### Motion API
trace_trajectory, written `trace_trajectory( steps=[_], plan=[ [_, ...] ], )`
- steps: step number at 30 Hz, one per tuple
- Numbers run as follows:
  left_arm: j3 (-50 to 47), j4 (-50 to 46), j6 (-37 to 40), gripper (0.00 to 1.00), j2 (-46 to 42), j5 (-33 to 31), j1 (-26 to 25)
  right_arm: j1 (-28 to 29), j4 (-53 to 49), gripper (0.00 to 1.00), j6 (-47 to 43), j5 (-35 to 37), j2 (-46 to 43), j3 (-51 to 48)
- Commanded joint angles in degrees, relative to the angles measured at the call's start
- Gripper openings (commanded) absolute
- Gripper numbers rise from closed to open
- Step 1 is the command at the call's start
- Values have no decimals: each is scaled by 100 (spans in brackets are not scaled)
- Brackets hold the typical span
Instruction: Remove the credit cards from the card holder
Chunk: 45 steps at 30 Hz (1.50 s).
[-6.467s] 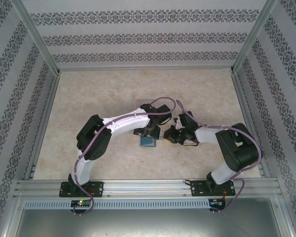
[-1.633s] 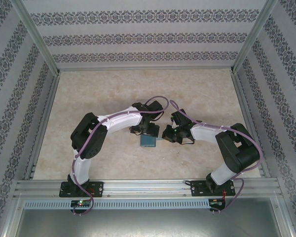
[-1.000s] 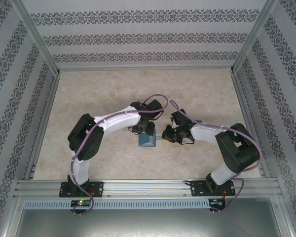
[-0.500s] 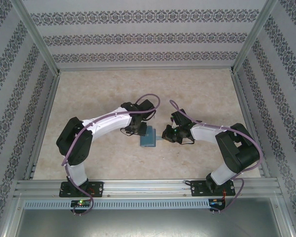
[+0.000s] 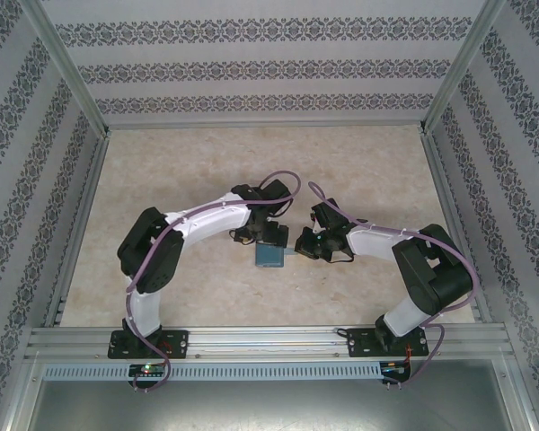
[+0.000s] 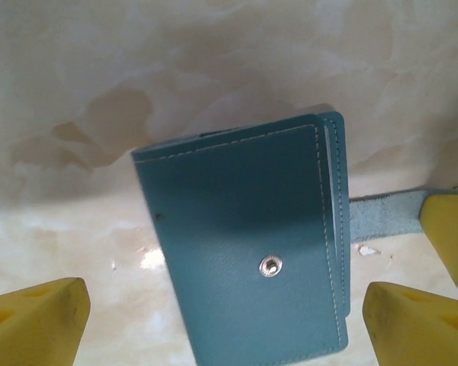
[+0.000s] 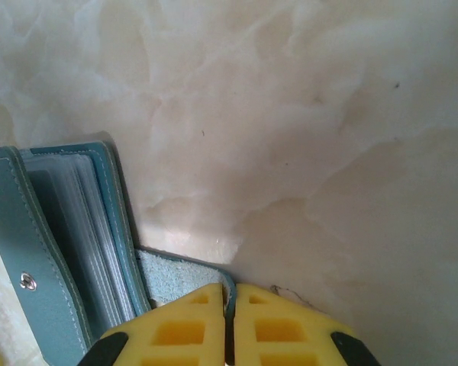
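We find the card holder (image 5: 269,255) lying closed mid-desk (image 5: 207,162), long axis running near to far, directly beneath our wide-open, empty left tool (image 6: 229,316), whose fingers straddle its short width, while the right tool (image 7: 229,293), just to its right, is clamped on the strap tab (image 7: 179,278).

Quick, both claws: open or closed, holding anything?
Left claw: open, holding nothing.
Right claw: closed on the wallet strap.
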Motion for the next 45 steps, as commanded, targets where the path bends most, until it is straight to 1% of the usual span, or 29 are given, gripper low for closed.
trace_trajectory(
  steps=[1, 4, 10, 13, 21, 24, 28, 32, 41, 45],
  plan=[
    [215, -33, 4, 94, 283, -36, -76, 98, -177, 8, -89, 3, 97, 86],
    [255, -124, 22, 95, 433, -156, -81, 100, -169, 8, -94, -6, 115, 94],
    [189, -127, 22, 96, 445, -207, -82, 97, -143, 8, -94, -15, 145, 95],
    [215, -181, 28, 94, 430, -256, -78, 95, -141, 8, -94, -14, 141, 86],
    [188, -442, 62, 81, 103, -617, -75, 95, -152, 8, -94, 3, 111, 42],
    [154, -510, 78, 74, -55, -713, -75, 92, -140, 8, -87, 15, 112, 42],
    [110, -598, 81, 61, -216, -787, -66, 97, -151, 8, -86, 12, 104, 54],
    [-10, -574, 88, 51, -353, -755, -49, 95, -160, 8, -86, 12, 98, 58],
    [-539, -309, 44, 39, -626, -478, 108, 101, -196, 8, -81, 20, 98, 86],
    [-775, -136, 32, 31, -757, -391, 210, 106, -204, 8, -77, 29, 111, 86]
  ],
)
